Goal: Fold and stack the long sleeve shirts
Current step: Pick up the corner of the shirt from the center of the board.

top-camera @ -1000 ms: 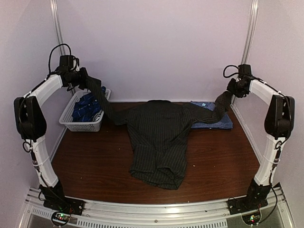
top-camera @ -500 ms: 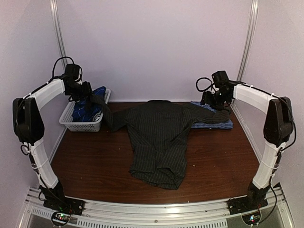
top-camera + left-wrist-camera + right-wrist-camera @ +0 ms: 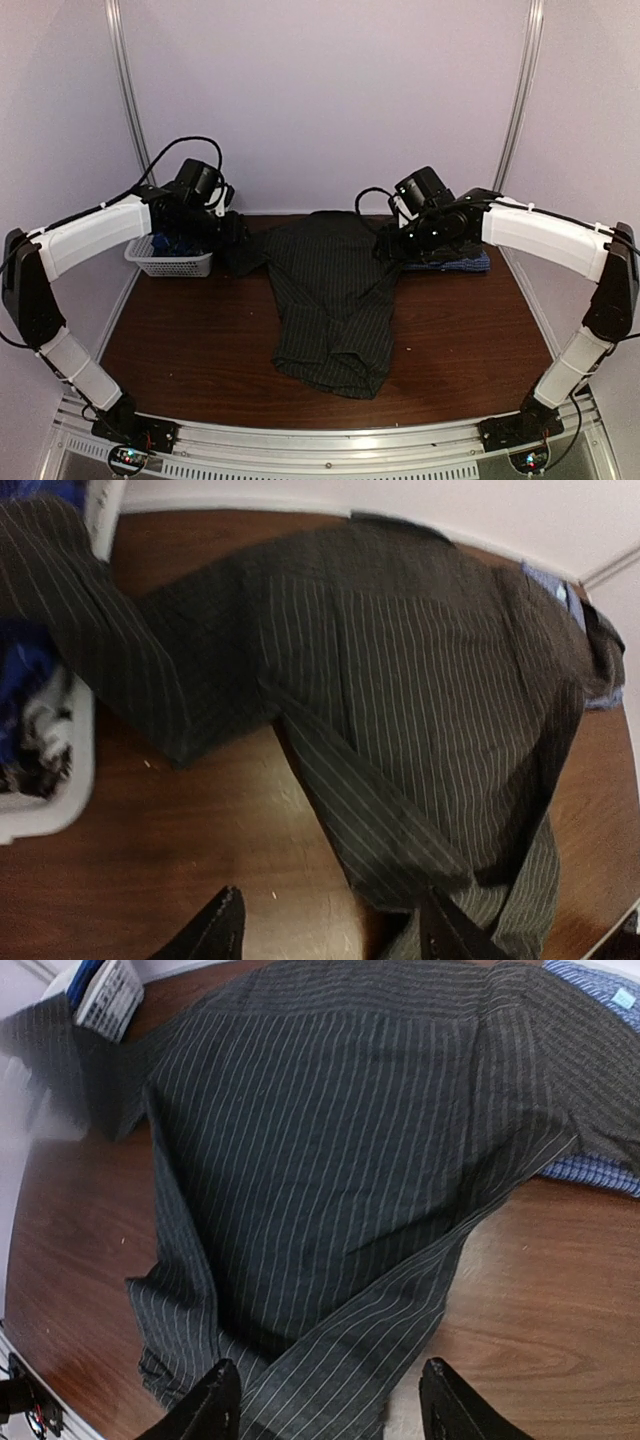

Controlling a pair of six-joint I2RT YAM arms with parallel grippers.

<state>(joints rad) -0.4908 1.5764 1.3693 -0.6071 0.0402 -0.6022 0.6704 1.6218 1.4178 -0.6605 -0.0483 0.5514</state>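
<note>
Pinstriped shirt point(image 3: 335, 300) lies flat on the table point(image 3: 470, 340), collar at the far edge, hem toward the arm bases. Left gripper point(image 3: 232, 228) and right gripper point(image 3: 385, 245) hang over its shoulders, jaws parted, both empty. L sleeve reaches the basket point(image 3: 170, 262); R sleeve drapes over the folded checked shirt point(image 3: 460, 262), each nearest its own-side arm.

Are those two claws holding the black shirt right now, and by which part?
Nothing is held: the left gripper and right gripper are both open and empty over the black shirt.
</note>
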